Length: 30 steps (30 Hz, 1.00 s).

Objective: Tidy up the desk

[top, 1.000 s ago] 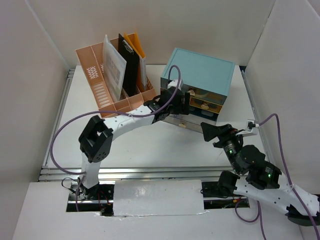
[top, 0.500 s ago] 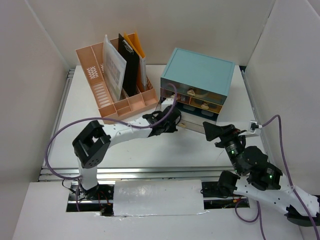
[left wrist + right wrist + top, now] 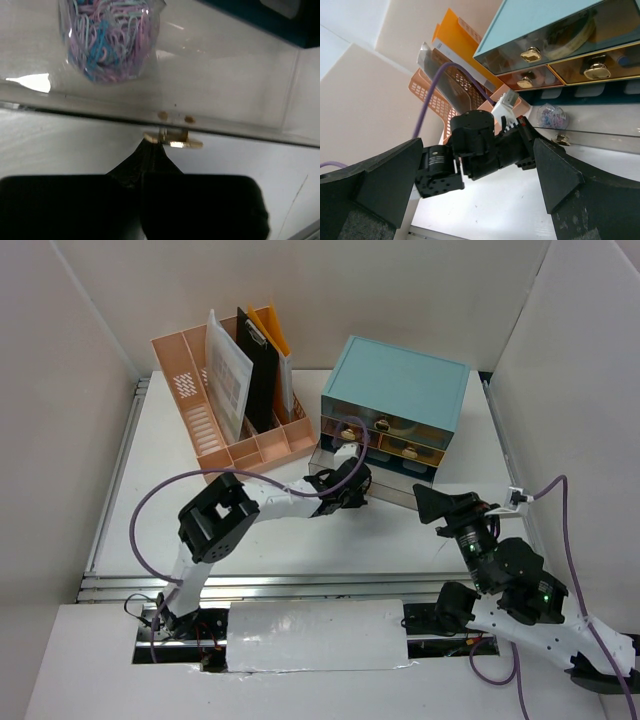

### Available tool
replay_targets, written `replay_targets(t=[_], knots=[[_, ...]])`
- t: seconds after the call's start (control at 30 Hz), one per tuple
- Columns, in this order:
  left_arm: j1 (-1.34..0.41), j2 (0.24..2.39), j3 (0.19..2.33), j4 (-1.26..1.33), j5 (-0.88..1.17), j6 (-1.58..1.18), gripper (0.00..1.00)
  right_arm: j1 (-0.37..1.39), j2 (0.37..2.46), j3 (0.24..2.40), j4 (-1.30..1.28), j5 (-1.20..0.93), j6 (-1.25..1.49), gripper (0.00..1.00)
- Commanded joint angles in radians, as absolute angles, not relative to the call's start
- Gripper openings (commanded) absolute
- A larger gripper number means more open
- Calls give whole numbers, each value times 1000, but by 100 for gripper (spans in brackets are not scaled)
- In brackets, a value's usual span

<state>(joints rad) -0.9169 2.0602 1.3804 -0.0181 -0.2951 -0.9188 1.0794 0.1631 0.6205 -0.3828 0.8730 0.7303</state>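
Left end effector (image 3: 159, 146) shut, empty, at the small brass knob (image 3: 173, 142) of the clear plastic drawer (image 3: 220, 75); best moved straight, level, no twisting. Right end effector (image 3: 443, 506) wide open, empty

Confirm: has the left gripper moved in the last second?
Yes. The left gripper came nearward from the teal cabinet's front corner and is now shut, empty, at the clear bottom drawer's knob.

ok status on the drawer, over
Left gripper shut, empty, at knob of bottom drawer. Right gripper open, apart. Drawer out over desk, paper clips inside. Nothing blocking.
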Motion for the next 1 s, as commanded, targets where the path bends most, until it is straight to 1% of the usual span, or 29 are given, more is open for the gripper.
replay_targets(t=[0.0, 0.27, 0.33, 0.43, 0.67, 0.97], knots=[[-893, 2083, 1407, 126, -294, -907, 0, 1080, 143, 615, -362, 908, 707, 100], [-836, 2151, 1430, 317, -235, -830, 0, 1080, 138, 594, -336, 920, 692, 100], [-813, 2201, 1492, 316, -197, -828, 0, 1078, 147, 594, -333, 927, 689, 100], [-793, 2240, 1522, 342, -124, -828, 0, 1080, 158, 603, -347, 928, 693, 100], [-765, 2332, 1638, 345, -92, -811, 0, 1080, 155, 595, -324, 934, 667, 100], [-744, 2335, 1640, 386, -66, -830, 0, 1080, 150, 601, -307, 936, 637, 100]])
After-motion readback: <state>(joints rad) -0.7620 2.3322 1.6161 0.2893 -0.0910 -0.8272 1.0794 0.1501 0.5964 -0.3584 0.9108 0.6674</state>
